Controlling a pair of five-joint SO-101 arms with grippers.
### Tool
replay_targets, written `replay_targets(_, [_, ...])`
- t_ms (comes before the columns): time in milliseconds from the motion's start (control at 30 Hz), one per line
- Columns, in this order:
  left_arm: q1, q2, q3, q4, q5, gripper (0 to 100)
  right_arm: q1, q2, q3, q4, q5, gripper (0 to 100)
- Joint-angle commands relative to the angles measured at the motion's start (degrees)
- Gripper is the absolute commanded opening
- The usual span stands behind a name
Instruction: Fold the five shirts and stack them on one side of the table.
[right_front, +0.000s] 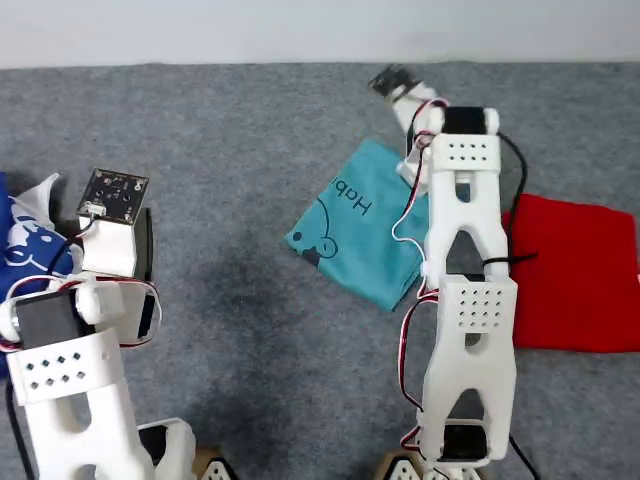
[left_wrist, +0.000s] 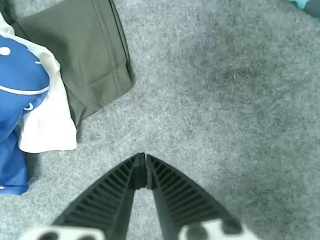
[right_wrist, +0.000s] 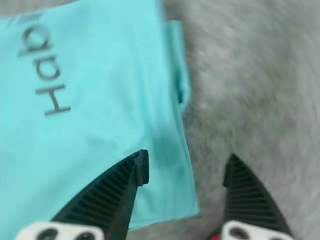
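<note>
A teal shirt (right_front: 360, 225) lies folded on the grey carpet near the middle, with dark print on it. My right gripper (right_wrist: 187, 167) hangs open over the teal shirt (right_wrist: 90, 125)'s side edge, one finger above the cloth and the other above bare carpet. A folded red shirt (right_front: 575, 275) lies to the right of the right arm (right_front: 465, 300). My left gripper (left_wrist: 145, 160) is shut on nothing, well above bare carpet. Beyond it lie an olive-green shirt (left_wrist: 80, 50) and a crumpled blue and white shirt (left_wrist: 20, 80). That blue and white shirt (right_front: 25, 245) sits at the table's left edge.
Grey carpet (right_front: 230, 150) covers the whole table. A wide stretch of it lies open between the two arms and along the back. The left arm (right_front: 70, 370) stands at the front left beside the pile of shirts.
</note>
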Motion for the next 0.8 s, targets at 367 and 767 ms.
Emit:
replay_targets(367, [0.09,-0.7,-0.48,-1.05,-0.53,0,-5.14,-10.51,2.02,12.53,-51.6,26.6])
replay_targets(767, [-0.18,-0.35,-0.57,-0.79,-3.69,0,-8.13,-16.04,21.89,8.66,-64.35,36.0])
